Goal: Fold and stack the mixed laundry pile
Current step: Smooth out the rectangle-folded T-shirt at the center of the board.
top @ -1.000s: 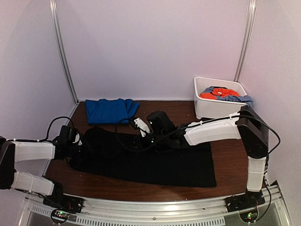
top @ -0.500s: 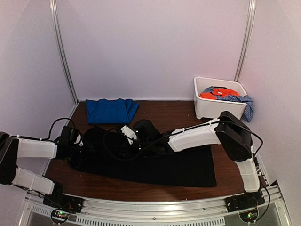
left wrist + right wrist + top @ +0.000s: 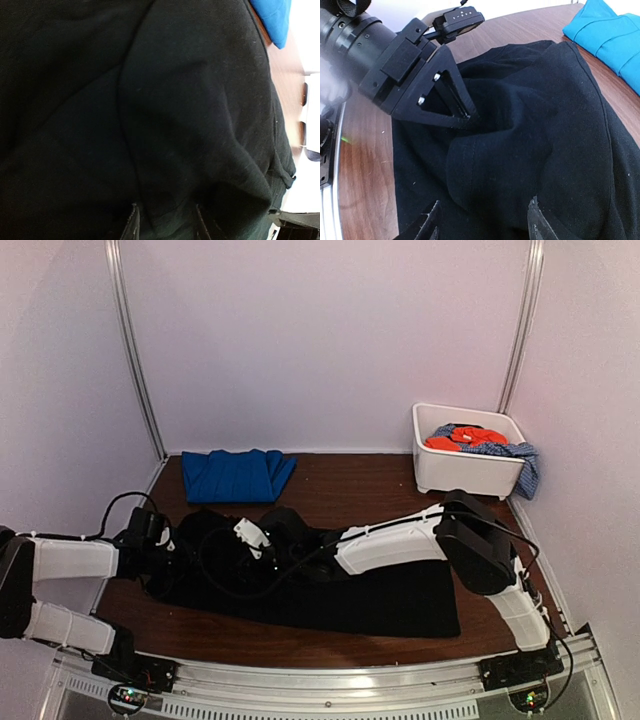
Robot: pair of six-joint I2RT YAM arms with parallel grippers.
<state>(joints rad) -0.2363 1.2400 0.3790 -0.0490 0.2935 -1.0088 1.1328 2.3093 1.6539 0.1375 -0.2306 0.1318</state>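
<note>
My left fingers [image 3: 132, 226] stand part open at a raised fold of the rumpled black garment [image 3: 380, 590] (matte, softly creased); right fingers [image 3: 431, 222] gape wide above it.

Open table [image 3: 350, 480] between blue garment [image 3: 235, 476] and tub [image 3: 465, 476] — unobstructed

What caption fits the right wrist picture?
The left hand reaches into a crumpled black garment, blue garment nearby.

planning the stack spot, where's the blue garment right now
In the top view the blue garment lies folded in the far-left corner of the table, just beyond the left end of the black garment and across from the white tub.
</note>
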